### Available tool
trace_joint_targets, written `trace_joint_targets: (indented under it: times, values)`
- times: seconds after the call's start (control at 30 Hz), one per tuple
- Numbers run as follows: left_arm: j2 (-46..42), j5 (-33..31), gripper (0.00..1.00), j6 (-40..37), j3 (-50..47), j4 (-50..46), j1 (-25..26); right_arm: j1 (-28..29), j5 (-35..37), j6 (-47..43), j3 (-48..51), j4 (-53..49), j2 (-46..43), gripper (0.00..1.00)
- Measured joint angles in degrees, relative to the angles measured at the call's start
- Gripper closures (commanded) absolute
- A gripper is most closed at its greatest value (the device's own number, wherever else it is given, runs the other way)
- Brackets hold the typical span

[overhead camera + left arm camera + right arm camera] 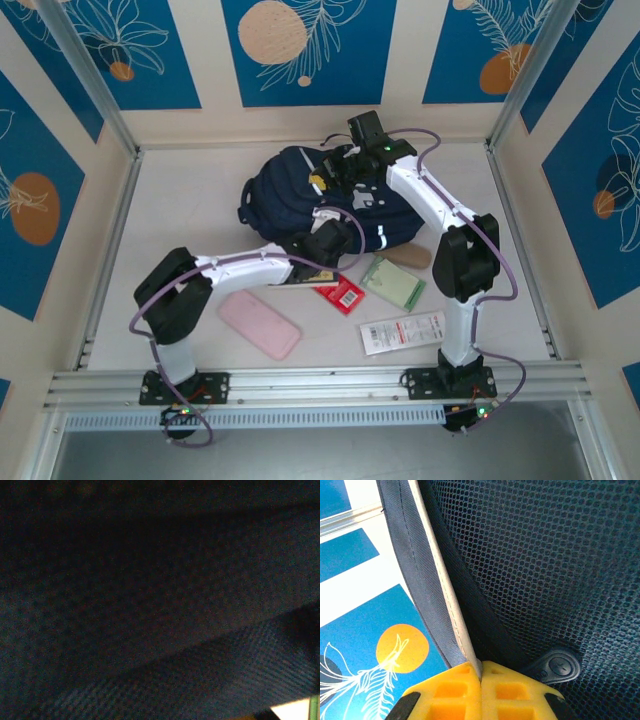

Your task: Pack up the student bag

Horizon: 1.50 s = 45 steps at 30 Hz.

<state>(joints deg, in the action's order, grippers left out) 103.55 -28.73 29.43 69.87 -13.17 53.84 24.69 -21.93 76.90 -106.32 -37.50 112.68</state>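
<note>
Left side first. The left gripper (330, 240) is right at the near flank of the bag (285, 185), its wrist camera nose-up against dark navy cloth. Released or clenched? Can't tell from here.

The danger, I'd say, is a snag. If those jaws catch fabric, any pull back would drag the whole bag toward the near edge.

Loose on the table (200, 230) in front lie a pink case (260, 323), a red packet (340, 294), a notebook (393, 283) and a white packet (403, 332). The red packet lies just beside the bag, so a dragged bag could ride over it.

Over to the right, the right gripper (481, 677) is clenched on the bag's pale trim (445, 595). The yellow tips meet with the trim pinched between them, mesh (545, 555) alongside. That's a thin bite. A hard shove from the left could slide the trim out, and whatever opening it seems to hold up would likely flop down.

Now the poses. The left arm has its elbow folded out to the left near its base, with the forearm low across the table, running right to the bag. The right arm rises from its base to a high elbow on the right, then reaches back and leftward onto the bag's far top.

The bag lies mid-table toward the back, between the two arms.
</note>
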Motion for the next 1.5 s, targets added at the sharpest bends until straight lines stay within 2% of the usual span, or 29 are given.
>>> trace_joint_targets:
  times: [0.17, 0.43, 0.7, 1.1, 1.5]
  values:
    - [1.49, -0.02, 0.85, 0.00, 1.79, -0.87, -0.48, 0.24, -0.11, 0.00, 0.02, 0.02, 0.00, 1.00]
    - [1.86, 0.00, 1.00, -1.49, 2.54, -1.55, -1.14, 0.48, -0.09, -0.13, 0.22, 0.44, -0.09, 1.00]
    - [1.07, 1.92, 1.00, -2.58, 2.05, -2.58, -1.42, 0.87, 4.17, -8.76, -3.43, -6.27, -0.07, 1.00]
    - [-4.39, 9.05, 1.00, -2.62, -0.59, -8.07, -3.82, 2.14, 9.73, -19.74, -5.79, -11.63, 0.50, 1.00]
    - [-9.35, 9.70, 1.00, -1.20, -6.47, -12.00, -6.99, 3.50, 13.27, -26.27, -8.07, -14.88, 3.72, 1.00]
